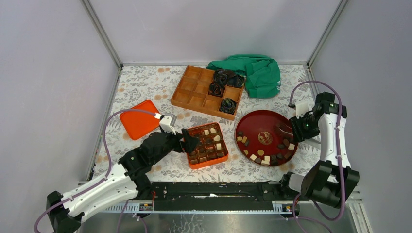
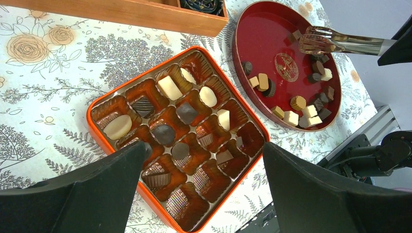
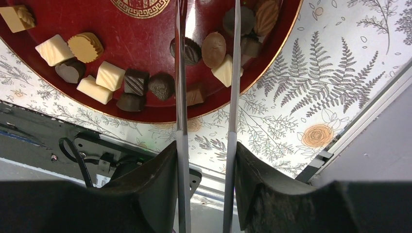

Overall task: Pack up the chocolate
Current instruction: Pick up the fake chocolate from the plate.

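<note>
Steel tongs (image 2: 340, 44) over red plate (image 2: 257, 43); choc (image 2: 290, 118) scattered.

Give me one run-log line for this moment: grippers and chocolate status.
left gripper open by orange box, partly filled | right gripper part open on tongs over red plate | loose chocolates on plate
</note>
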Robot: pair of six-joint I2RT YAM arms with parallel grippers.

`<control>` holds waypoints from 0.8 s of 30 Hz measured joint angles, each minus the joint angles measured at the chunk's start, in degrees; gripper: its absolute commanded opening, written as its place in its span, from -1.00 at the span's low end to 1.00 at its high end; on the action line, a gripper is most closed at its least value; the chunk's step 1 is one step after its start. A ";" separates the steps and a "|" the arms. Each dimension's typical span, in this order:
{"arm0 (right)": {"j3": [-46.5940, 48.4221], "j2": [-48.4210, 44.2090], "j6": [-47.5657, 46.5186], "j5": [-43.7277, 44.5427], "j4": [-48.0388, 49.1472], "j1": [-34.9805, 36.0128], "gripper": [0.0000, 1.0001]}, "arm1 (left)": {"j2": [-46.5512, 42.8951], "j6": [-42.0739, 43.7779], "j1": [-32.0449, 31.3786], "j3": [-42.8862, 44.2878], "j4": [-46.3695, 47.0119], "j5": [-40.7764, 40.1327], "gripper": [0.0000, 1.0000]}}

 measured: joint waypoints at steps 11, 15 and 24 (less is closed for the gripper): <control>-0.22 -0.50 1.62 0.17 1.14 0.00 -0.03 | -0.20 0.00 0.00 0.00 0.07 0.22 0.97; -0.37 0.90 2.43 0.17 2.49 0.00 -0.02 | -0.66 0.00 0.00 0.00 0.09 0.22 0.97; -0.39 3.02 2.91 0.20 4.37 0.00 0.00 | -0.48 0.00 0.00 0.00 0.09 0.22 0.97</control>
